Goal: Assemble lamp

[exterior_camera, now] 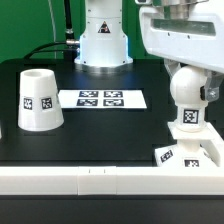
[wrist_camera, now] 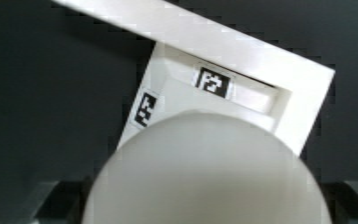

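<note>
Wrist view, nearest first: white round plastic bulb (wrist_camera: 202, 168) fills the frame, dome toward the lens. Tool (wrist_camera: 197, 205) straddles it, dark ends just peeking out on either side. I cannot tell whether it is clamped on the bulb or merely around it; the contact is hidden behind the dome.

Beyond the dome: flat square stepped white plastic base (wrist_camera: 229, 90), tags facing up, lying on the black table (wrist_camera: 51, 90). The bulb sits over the base's middle. The joint itself is hidden.

Exterior view: low white rail (exterior_camera: 90, 180) runs along the front. The base lies just behind it at the exterior view's right. The bulb stands upright on the base, its tagged neck meeting the top step. I judge the neck is at or in the socket, seating unconfirmed.

Farther back: white tapered plastic shade (exterior_camera: 38, 100) at the exterior view's left, well apart from the base. The thin flat white marker board (exterior_camera: 102, 98) lies mid-table, and the arm's white pedestal (exterior_camera: 103, 40) is behind it.

Risks as I see them:
- Neck only perched, not seated. As I let go, the bulb tips and rolls.
- Turning with the neck slightly tilted. The joint binds and the base gets dragged round.
- Smooth dome. The grip may slip and the bulb turn less than the wrist does.
- Lifting off with the tool closed would pull the bulb back out.
</note>
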You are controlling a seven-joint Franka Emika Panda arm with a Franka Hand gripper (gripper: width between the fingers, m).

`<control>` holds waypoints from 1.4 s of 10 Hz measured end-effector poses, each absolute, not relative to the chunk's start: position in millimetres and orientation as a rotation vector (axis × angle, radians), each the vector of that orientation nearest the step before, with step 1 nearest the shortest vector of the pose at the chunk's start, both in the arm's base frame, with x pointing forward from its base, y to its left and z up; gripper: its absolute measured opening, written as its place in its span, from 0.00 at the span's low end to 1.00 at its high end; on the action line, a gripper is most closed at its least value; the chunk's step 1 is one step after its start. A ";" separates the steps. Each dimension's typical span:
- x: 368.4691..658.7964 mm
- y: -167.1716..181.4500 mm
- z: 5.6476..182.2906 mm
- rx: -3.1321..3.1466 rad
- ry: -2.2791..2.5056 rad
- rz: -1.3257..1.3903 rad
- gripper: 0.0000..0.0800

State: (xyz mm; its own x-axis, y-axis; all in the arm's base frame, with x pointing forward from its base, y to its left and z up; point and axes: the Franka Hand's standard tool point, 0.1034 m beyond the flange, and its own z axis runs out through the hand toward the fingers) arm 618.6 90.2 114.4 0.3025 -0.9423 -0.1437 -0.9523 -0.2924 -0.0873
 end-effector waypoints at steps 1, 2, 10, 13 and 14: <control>618.4 90.6 114.3 -2.430 1.731 0.094 0.79; 618.2 91.1 114.4 -2.461 1.687 0.089 0.85; 617.5 95.1 114.2 -2.922 0.632 -0.010 0.87; 617.5 95.0 114.2 -2.971 0.341 -0.032 0.87; 617.5 94.8 114.1 -2.983 0.225 -0.041 0.87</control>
